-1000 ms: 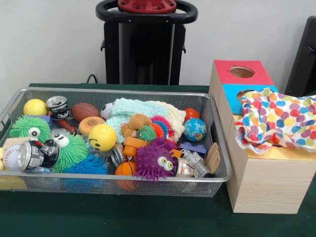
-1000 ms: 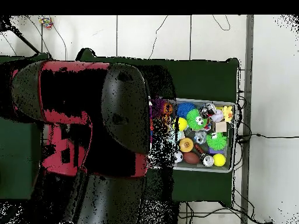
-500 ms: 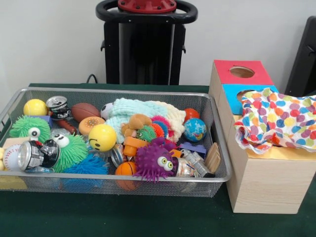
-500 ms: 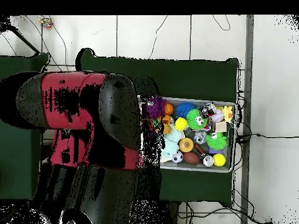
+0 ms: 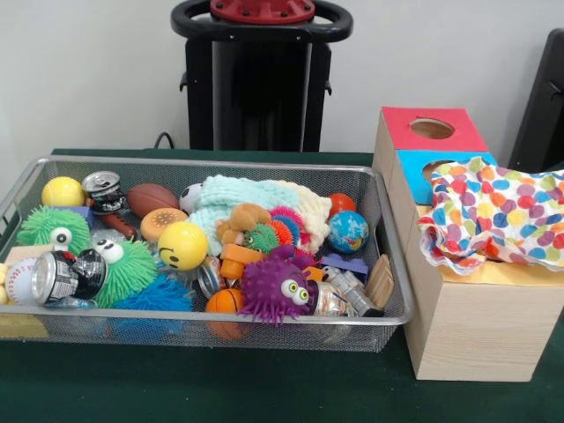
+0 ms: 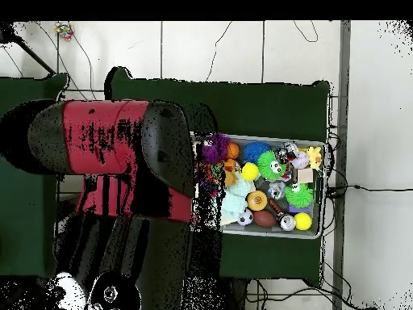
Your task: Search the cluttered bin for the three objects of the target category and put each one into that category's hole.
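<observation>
Polka-dot cloth [image 5: 499, 214] lay bunched on top of the yellow-panelled box [image 5: 480, 322], right of the bin, covering that box's hole so the hole could not be seen; one edge drooped over the box's near-left side. Just behind it sat the blue box [image 5: 421, 173] and, farthest, the red box [image 5: 432, 129] with its round cutout open. Wire bin [image 5: 264, 322] sat left of the boxes, packed: pale knitted cloth [image 5: 256, 201] at far centre, purple spiky toy [image 5: 279, 288] near front, yellow smiley ball [image 5: 182, 244], green spiky toy [image 5: 128, 269], globe ball [image 5: 348, 231], crushed can [image 5: 56, 277] at left. Overhead, the red-black arm [image 6: 113, 173] loomed over the table's left part, hiding the boxes. Gripper not visible in either view, so finger state unknown.
</observation>
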`<control>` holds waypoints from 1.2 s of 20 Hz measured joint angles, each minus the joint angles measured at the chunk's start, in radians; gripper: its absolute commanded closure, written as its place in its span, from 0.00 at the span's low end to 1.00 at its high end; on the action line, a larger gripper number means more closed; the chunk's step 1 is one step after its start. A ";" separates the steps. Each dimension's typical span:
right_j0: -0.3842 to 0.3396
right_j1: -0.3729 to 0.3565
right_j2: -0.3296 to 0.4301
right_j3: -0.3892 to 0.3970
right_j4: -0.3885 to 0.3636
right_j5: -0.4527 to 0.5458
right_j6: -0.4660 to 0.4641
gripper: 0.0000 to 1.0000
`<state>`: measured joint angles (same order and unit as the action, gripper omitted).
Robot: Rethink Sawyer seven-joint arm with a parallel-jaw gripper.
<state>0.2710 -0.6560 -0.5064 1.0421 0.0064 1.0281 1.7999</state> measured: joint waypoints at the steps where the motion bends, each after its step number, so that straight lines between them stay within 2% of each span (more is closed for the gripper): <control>1: 0.000 0.000 0.002 0.003 0.000 -0.001 0.000 1.00; 8: -0.017 -0.008 0.076 0.110 0.000 -0.086 0.000 1.00; 10: -0.030 -0.007 0.100 0.145 -0.001 -0.136 0.000 1.00; 11: -0.046 -0.002 0.126 0.183 -0.001 -0.200 0.000 1.00; 17: -0.072 0.027 0.163 0.242 -0.002 -0.330 0.000 1.00; 24: -0.052 0.076 0.168 0.246 -0.036 -0.365 0.000 1.00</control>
<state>0.2190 -0.5804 -0.3383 1.2885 -0.0295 0.6634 1.7999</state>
